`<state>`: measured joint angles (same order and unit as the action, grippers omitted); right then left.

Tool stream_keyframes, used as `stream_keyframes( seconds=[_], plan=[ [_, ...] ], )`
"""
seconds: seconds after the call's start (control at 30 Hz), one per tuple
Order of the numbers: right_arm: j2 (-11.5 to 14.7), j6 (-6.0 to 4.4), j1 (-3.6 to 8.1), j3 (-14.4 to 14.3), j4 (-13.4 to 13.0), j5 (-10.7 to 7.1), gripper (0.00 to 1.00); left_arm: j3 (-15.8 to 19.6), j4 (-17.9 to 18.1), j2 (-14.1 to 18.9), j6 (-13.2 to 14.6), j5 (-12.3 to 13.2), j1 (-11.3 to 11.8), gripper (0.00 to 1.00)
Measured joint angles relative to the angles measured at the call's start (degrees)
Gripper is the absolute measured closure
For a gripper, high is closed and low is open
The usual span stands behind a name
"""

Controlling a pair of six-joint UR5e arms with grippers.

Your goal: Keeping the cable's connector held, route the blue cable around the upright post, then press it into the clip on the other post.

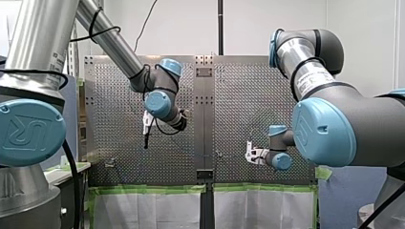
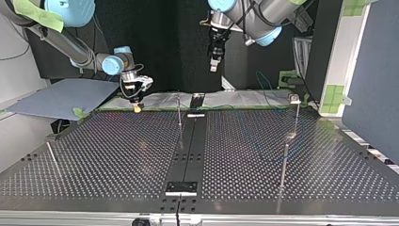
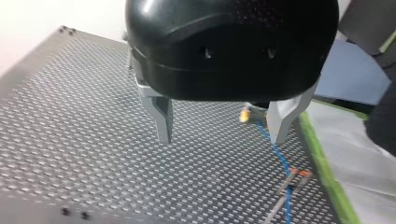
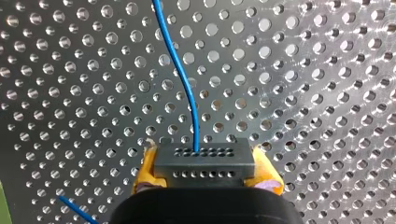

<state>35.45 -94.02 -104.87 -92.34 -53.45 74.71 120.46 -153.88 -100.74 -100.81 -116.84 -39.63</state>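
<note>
In the right wrist view my right gripper (image 4: 205,179) is shut on the black connector (image 4: 204,161), with a yellow pad (image 4: 145,170) on each side. The blue cable (image 4: 180,74) leaves the connector and runs ahead over the perforated plate. In the top view my right gripper (image 2: 137,106) sits low at the table's far edge. My left gripper (image 3: 219,135) hangs open and empty well above the table, and the cable (image 3: 275,151) lies below its right finger. An upright post (image 2: 179,112) stands near the centre, and a post with a clip (image 2: 295,109) at the top view's right.
Another thin post (image 2: 284,162) stands nearer the camera at the top view's right, and a slanted rod (image 2: 52,157) at its left. A black strip (image 2: 188,146) runs down the table's middle. Green tape and white sheets (image 1: 148,205) edge the table.
</note>
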Motion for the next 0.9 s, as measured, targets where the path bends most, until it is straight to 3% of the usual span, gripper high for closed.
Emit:
stream_keyframes(
  seconds=[0.3,0.53,0.9],
  plan=[
    [0.02,0.63,-0.26,0.21,-0.1,-0.1,1.0,0.02,-0.4,5.25,0.0,-0.05,-0.16,0.0],
    [0.03,1.88,-0.37,0.95,0.25,-0.62,1.0,0.03,-0.42,9.02,-0.07,-0.02,-0.34,0.0],
    [0.03,2.06,-0.39,0.97,0.43,-0.7,1.0,0.02,-0.46,9.9,-0.09,0.0,-0.38,0.0]
  ],
)
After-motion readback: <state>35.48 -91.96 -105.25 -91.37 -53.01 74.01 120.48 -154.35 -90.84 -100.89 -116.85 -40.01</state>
